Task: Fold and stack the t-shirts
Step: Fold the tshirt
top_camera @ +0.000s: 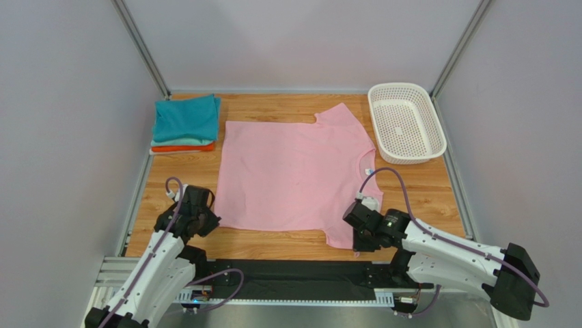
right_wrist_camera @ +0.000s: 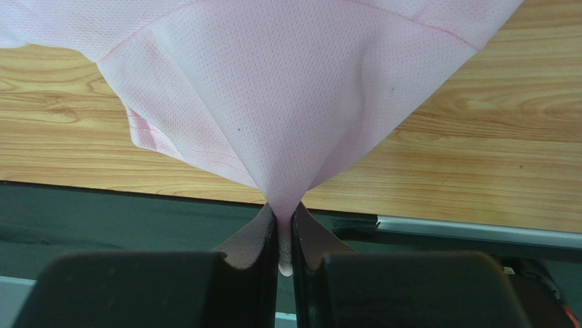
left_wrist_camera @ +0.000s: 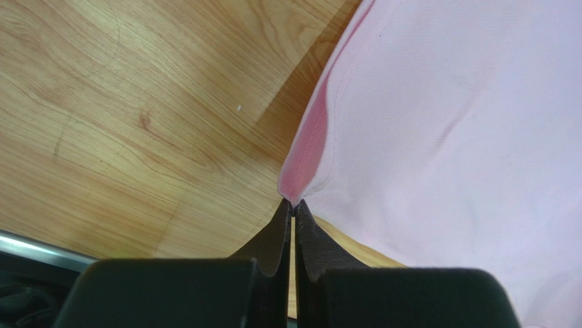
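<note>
A light pink t-shirt (top_camera: 290,174) lies spread flat on the wooden table, its neck toward the right. My left gripper (top_camera: 206,220) is shut on the shirt's near left hem corner (left_wrist_camera: 295,195), which is pinched at the fingertips and lifted a little. My right gripper (top_camera: 355,232) is shut on the near right sleeve (right_wrist_camera: 294,143); the cloth is drawn into a peak between the fingers. A stack of folded t-shirts (top_camera: 184,123), teal on top, pale mint and orange below, sits at the far left.
A white perforated plastic basket (top_camera: 406,123) stands at the far right, empty. Bare wood (top_camera: 423,188) lies between it and the shirt. The black rail (top_camera: 294,270) and metal edge run along the table's near side. Grey walls enclose the table.
</note>
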